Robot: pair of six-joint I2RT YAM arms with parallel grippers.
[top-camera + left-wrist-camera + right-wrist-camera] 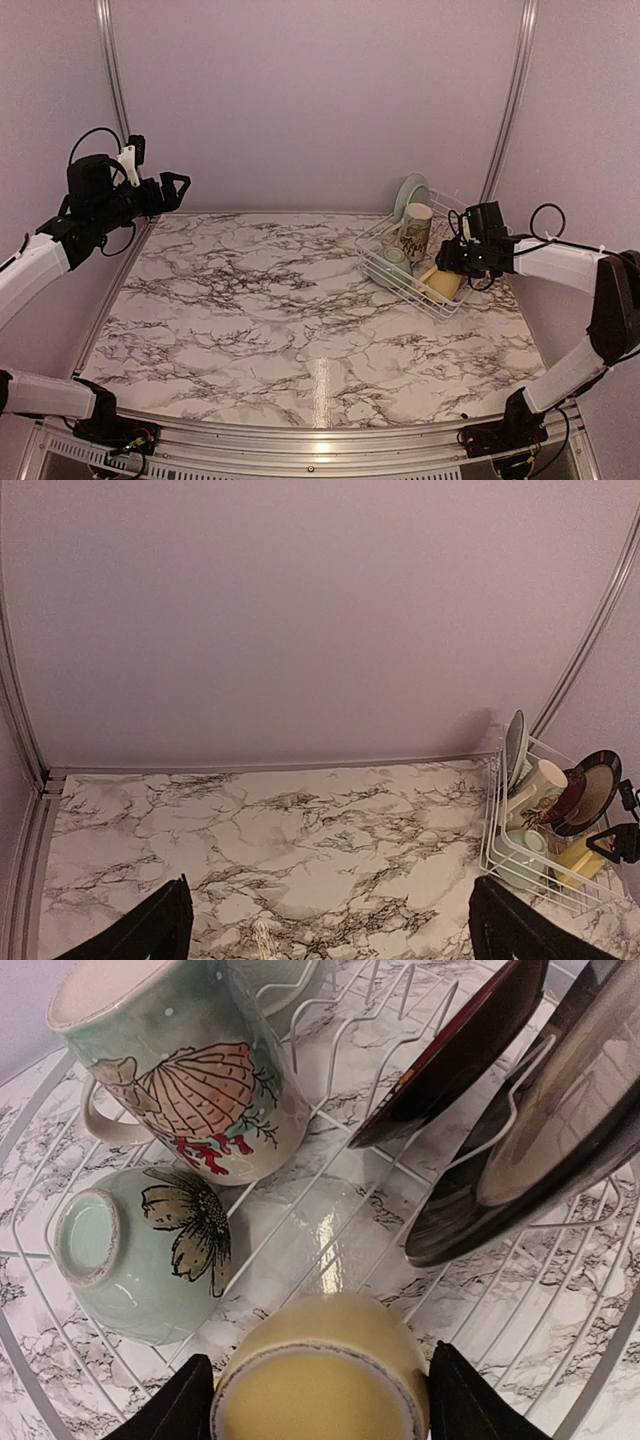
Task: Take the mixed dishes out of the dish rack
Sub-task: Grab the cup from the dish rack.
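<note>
Marble-print table [250,320], lilac walls [300,100]. Rack [393,283] sits far right on the table, skewed to its edges: white wire grid, raised sides, all dishes in it. Right gripper [320,1352] is low over the rack's near end.

Dishes, placed from the right jaws:
- Dark plate [545,1130]: ahead-right, nearest plate. On edge in the wire slots, leaning, black rim, glossy face.
- Red plate [460,1050]: just beyond the dark one, on edge, same lean, nearly parallel to it.
- Green plate [408,193]: farthest from the jaws, at the rack's far end, on edge, pale green.
- Cream mug [180,1070]: ahead-left, tilted, long axis leaning, mouth down, handle to the left. Shell and red coral print.
- Bowl [140,1260]: just left of the jaws, tipped on its side, foot ring facing left toward the camera. Pale green, dark-outlined flower on the wall. Close under the cream mug.
- Yellow mug [320,1390]: between the jaws, lying on its side on the grid, long axis running away from the jaws. A round end with a dark-lined rim faces the wrist camera.

Right fingers [185,1405] flank the yellow mug, tight at both sides. Can't tell if they're clamped or just short of contact.

Left gripper [330,885]: raised at the far-left side, well apart from the rack, aimed across the table toward it. Jaws wide apart, nothing between them.
</note>
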